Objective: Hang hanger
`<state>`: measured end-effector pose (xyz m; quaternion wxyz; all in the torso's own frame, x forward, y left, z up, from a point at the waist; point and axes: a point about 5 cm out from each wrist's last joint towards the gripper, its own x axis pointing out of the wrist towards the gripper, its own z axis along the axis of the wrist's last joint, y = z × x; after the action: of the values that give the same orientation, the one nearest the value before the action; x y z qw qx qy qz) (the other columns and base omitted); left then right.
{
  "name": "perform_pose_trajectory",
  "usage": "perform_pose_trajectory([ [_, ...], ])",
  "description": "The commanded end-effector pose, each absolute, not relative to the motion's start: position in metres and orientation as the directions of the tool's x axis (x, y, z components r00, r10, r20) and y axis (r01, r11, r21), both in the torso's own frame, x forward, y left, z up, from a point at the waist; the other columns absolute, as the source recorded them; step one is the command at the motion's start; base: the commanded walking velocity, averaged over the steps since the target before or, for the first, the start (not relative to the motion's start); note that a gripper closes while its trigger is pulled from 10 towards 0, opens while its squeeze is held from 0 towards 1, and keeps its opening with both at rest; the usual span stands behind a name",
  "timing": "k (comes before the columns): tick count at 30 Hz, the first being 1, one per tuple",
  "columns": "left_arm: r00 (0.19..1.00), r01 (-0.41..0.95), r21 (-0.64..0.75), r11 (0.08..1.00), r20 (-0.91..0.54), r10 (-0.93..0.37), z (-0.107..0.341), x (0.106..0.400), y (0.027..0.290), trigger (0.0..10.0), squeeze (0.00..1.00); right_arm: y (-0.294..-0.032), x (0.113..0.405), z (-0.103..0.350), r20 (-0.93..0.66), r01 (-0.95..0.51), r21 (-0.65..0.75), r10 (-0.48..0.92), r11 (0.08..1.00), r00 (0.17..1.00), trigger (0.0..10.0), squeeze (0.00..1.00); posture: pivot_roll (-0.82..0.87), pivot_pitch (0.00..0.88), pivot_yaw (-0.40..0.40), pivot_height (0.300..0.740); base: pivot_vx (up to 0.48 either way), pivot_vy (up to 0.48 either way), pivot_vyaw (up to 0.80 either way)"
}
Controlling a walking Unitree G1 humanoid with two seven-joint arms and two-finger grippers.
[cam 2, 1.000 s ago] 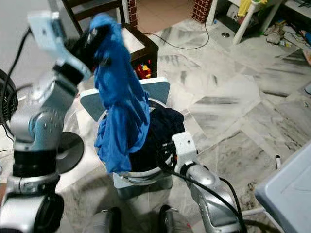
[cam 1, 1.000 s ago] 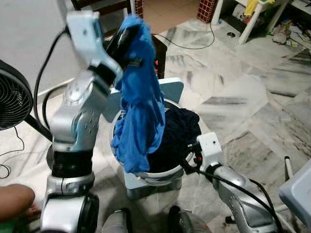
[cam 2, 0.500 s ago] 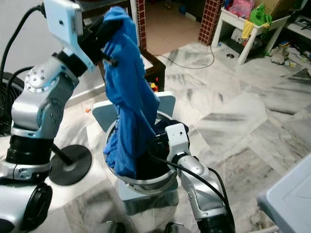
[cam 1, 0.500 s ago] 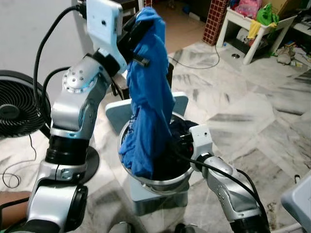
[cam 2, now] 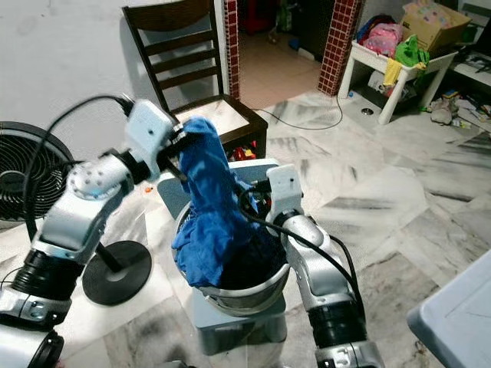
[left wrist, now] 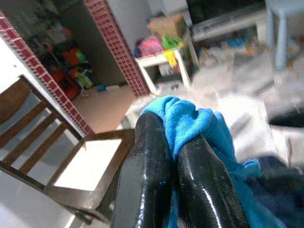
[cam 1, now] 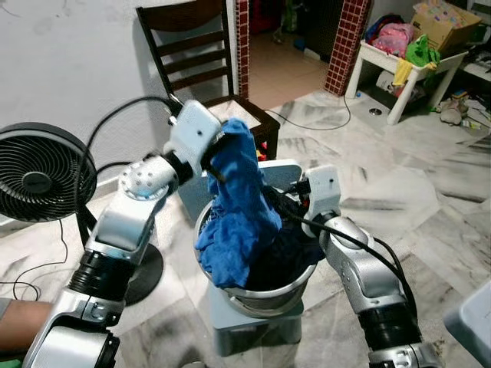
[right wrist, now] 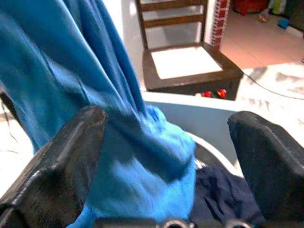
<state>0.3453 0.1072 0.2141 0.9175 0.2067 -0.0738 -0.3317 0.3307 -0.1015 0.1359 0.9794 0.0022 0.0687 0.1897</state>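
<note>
The left gripper (left wrist: pixel 173 156), fingers clamped on the blue garment (cam 1: pixel 238 222), had dropped from overhead to just above the metal basin (cam 1: pixel 265 295), while the right gripper (right wrist: pixel 166 156), fingers apart, rose beside the cloth; no hanger was visible, so hanging probably remained ahead.

This is a lived-in home: a marble tile floor (cam 1: pixel 383 161), a dark wooden chair (cam 1: pixel 207 69) by the white wall, a standing fan (cam 1: pixel 38 172), red brick pillars (cam 1: pixel 341 38), and a small white bench (cam 1: pixel 395 65) loaded with bags and boxes.
</note>
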Motion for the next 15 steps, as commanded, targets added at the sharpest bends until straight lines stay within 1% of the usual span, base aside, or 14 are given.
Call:
perform_pose_trajectory([
  [1, 0.758, 0.591, 0.471, 0.655, -0.045, -0.651, 0.206, 0.345, 0.107, 0.0, 0.00, -0.098, 0.333, 0.135, -0.135, -0.373, 0.039, 0.375, 0.927, 0.917, 10.0, 0.00, 0.10, 0.000, 0.045, 0.740, 0.000, 0.000, 0.00],
  [2, 0.756, 0.603, 0.480, 0.637, -0.089, -0.649, 0.197, 0.347, 0.106, 0.0, 0.00, -0.098, 0.333, 0.135, -0.132, -0.379, 0.038, 0.381, 0.925, 0.915, 10.0, 0.00, 0.10, 0.000, 0.043, 0.740, 0.000, 0.000, 0.00],
  [5, 0.753, 0.614, 0.492, 0.618, -0.130, -0.645, 0.189, 0.349, 0.105, 0.0, 0.00, -0.100, 0.334, 0.134, -0.132, -0.386, 0.031, 0.387, 0.922, 0.913, 10.0, 0.00, 0.09, 0.000, 0.042, 0.740, 0.000, 0.000, 0.00],
  [6, 0.752, 0.618, 0.499, 0.607, -0.150, -0.642, 0.183, 0.351, 0.104, 0.2, 0.00, -0.102, 0.335, 0.135, -0.133, -0.386, 0.023, 0.385, 0.922, 0.913, 10.0, 0.00, 0.09, 0.000, 0.039, 0.740, 0.000, 0.000, 0.00],
  [7, 0.746, 0.627, 0.502, 0.595, -0.167, -0.645, 0.180, 0.351, 0.104, 1.3, 0.00, -0.104, 0.337, 0.135, -0.132, -0.382, 0.018, 0.381, 0.924, 0.915, 10.0, 0.00, 0.09, 0.000, 0.038, 0.740, 0.000, 0.000, 0.00],
  [9, 0.729, 0.652, 0.499, 0.571, -0.207, -0.652, 0.171, 0.351, 0.102, 2.5, 0.00, -0.108, 0.341, 0.137, -0.129, -0.371, 0.004, 0.369, 0.929, 0.921, 10.0, 0.00, 0.08, 0.000, 0.036, 0.740, 0.000, 0.000, 0.00],
  [10, 0.714, 0.667, 0.519, 0.535, -0.239, -0.658, 0.165, 0.350, 0.101, 3.5, 0.00, -0.110, 0.343, 0.138, -0.126, -0.367, -0.002, 0.364, 0.930, 0.923, 10.0, 0.00, 0.08, 0.000, 0.034, 0.740, 0.000, 0.000, 0.00],
  [12, 0.686, 0.689, 0.554, 0.468, -0.288, -0.668, 0.155, 0.348, 0.099, 4.7, 0.00, -0.111, 0.345, 0.140, -0.121, -0.365, -0.007, 0.362, 0.931, 0.924, 10.0, 0.00, 0.08, 0.000, 0.032, 0.740, 0.000, 0.000, 0.00],
  [13, 0.666, 0.714, 0.535, 0.453, -0.317, -0.675, 0.148, 0.345, 0.097, 5.8, 0.00, -0.111, 0.345, 0.141, -0.119, -0.367, -0.010, 0.363, 0.930, 0.924, 10.0, 0.00, 0.08, 0.000, 0.030, 0.740, 0.000, 0.000, 0.00],
  [14, 0.655, 0.723, 0.534, 0.440, -0.325, -0.682, 0.146, 0.344, 0.095, 5.8, 0.00, -0.110, 0.345, 0.141, -0.118, -0.368, -0.012, 0.364, 0.930, 0.924, 10.0, 0.00, 0.07, 0.000, 0.028, 0.740, 0.000, 0.000, 0.00],
  [15, 0.643, 0.731, 0.532, 0.427, -0.329, -0.692, 0.142, 0.341, 0.091, 5.0, 0.00, -0.110, 0.344, 0.141, -0.118, -0.370, -0.015, 0.366, 0.929, 0.923, 10.0, 0.00, 0.07, 0.000, 0.026, 0.740, 0.000, 0.000, 0.00],
])
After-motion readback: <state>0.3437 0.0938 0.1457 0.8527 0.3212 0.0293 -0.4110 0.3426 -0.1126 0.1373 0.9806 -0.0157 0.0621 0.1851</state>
